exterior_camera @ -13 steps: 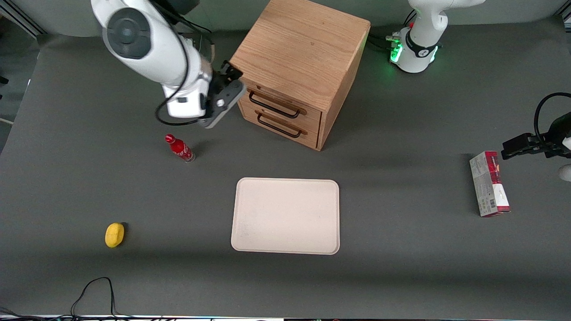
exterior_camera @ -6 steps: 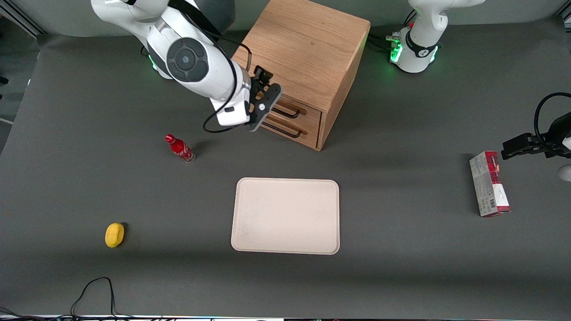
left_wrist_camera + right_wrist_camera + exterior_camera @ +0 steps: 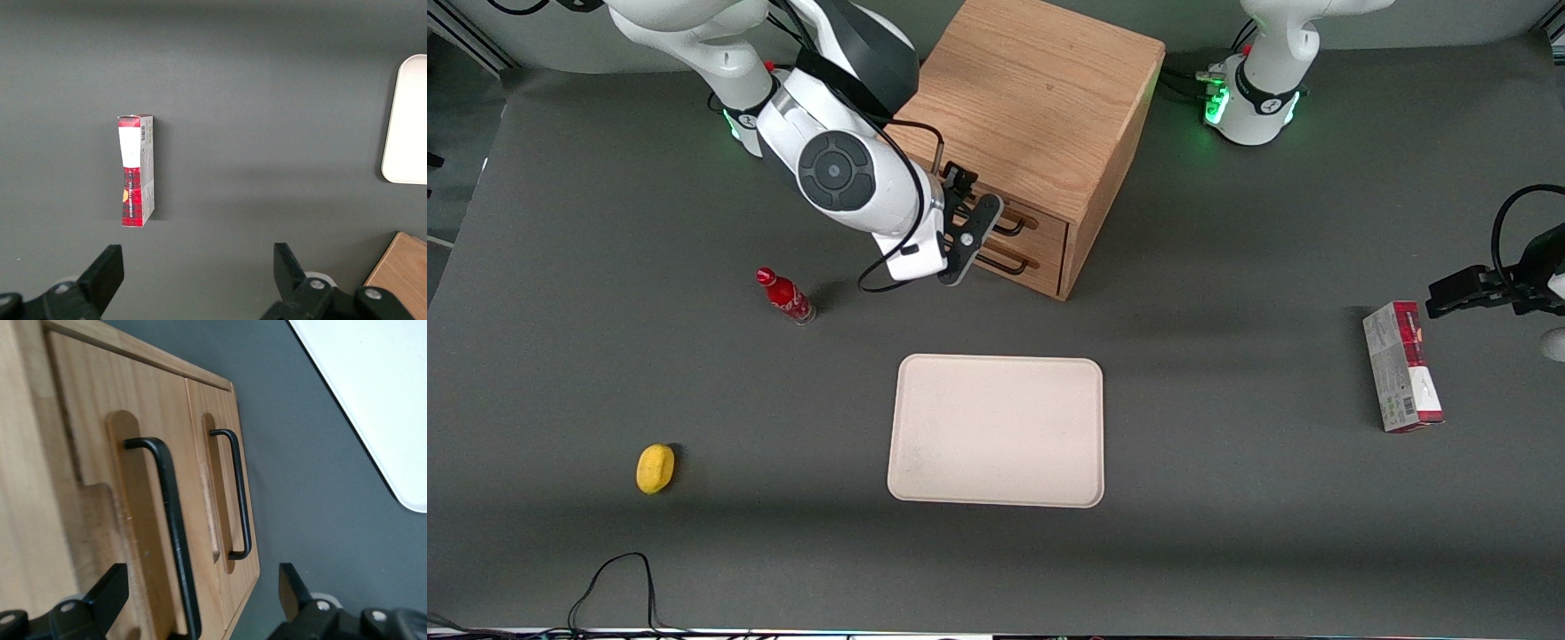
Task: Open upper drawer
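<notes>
The wooden cabinet (image 3: 1032, 98) stands at the back middle of the table. Its upper drawer (image 3: 1045, 228) is shut, with a black wire handle (image 3: 1012, 228). The lower drawer (image 3: 1040, 271) under it is shut too. My right gripper (image 3: 971, 204) is open, right in front of the drawer fronts, and covers part of both handles. In the right wrist view the upper drawer's handle (image 3: 172, 527) runs between my open fingers (image 3: 110, 592), close to the gripper (image 3: 200, 600) but not touched. The lower drawer's handle (image 3: 240, 495) lies beside it.
A pale tray (image 3: 996, 431) lies nearer the camera than the cabinet. A red bottle (image 3: 785, 296) stands beside my arm. A yellow fruit (image 3: 655, 468) lies toward the working arm's end. A red-and-grey box (image 3: 1402, 366) lies toward the parked arm's end and shows in the left wrist view (image 3: 137, 170).
My right arm has swung from beside the cabinet to in front of the drawer fronts and a little nearer the camera. The gripper stayed open. Both drawers have not moved.
</notes>
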Controlling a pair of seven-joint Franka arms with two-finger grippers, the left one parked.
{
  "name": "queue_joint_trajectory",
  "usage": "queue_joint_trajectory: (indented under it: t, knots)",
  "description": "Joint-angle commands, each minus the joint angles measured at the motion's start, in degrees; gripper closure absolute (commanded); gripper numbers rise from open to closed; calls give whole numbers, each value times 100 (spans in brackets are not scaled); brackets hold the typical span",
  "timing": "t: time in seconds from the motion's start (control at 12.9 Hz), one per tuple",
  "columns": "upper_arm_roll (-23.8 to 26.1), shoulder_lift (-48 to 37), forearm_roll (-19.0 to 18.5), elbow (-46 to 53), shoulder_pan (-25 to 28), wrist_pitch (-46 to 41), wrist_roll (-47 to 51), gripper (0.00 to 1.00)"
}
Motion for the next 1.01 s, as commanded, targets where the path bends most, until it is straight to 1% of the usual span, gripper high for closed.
queue_joint_trajectory:
  t: [0.0,0.39,0.62,0.78,0.93]
  knots:
    - [22,-35,-114,-222,2,219,-162,0]
    - [22,-44,-334,-740,28,816,-223,0]
    - [22,26,-369,-776,46,1020,-223,0]
    - [22,122,-614,-663,2,1011,-232,0]
    - [5,219,-746,-522,-24,985,-232,0]
